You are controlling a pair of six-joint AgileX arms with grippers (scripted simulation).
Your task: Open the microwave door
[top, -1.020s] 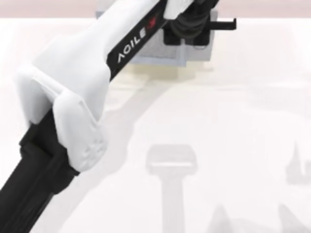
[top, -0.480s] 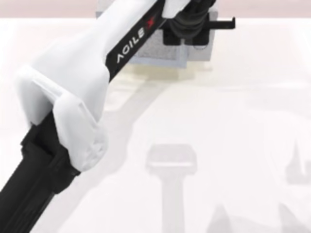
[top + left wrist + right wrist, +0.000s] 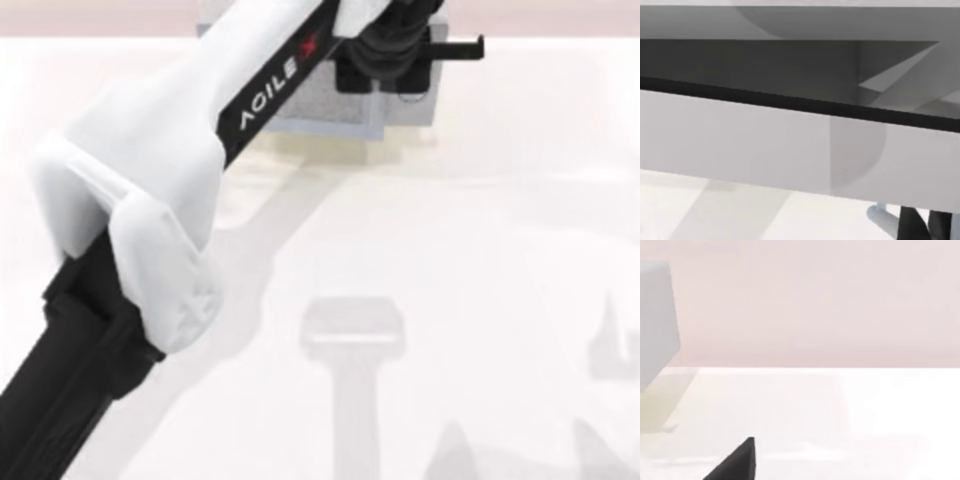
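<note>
The microwave point(image 3: 410, 110) stands at the table's far edge, near the middle, mostly hidden under my left arm. Below the arm shows a speckled grey strip of the microwave door point(image 3: 335, 112); I cannot tell whether it is ajar. My left gripper point(image 3: 440, 50) is at the microwave's upper front. In the left wrist view a plain light-grey panel point(image 3: 765, 145) crosses the picture under a dark gap. My left gripper point(image 3: 926, 226) sits right beside a pale rounded handle point(image 3: 882, 217). My right gripper point(image 3: 740, 462) shows only a dark tip, parked apart, with the microwave point(image 3: 655, 320) off to its side.
The white table point(image 3: 480, 250) carries only faint arm shadows. My left arm's thick white link point(image 3: 150, 200) covers much of the table's left side in the top view. A pinkish wall point(image 3: 815, 300) runs behind the table.
My left gripper has shifted very slightly to the left at the microwave's front. Nothing else has visibly moved.
</note>
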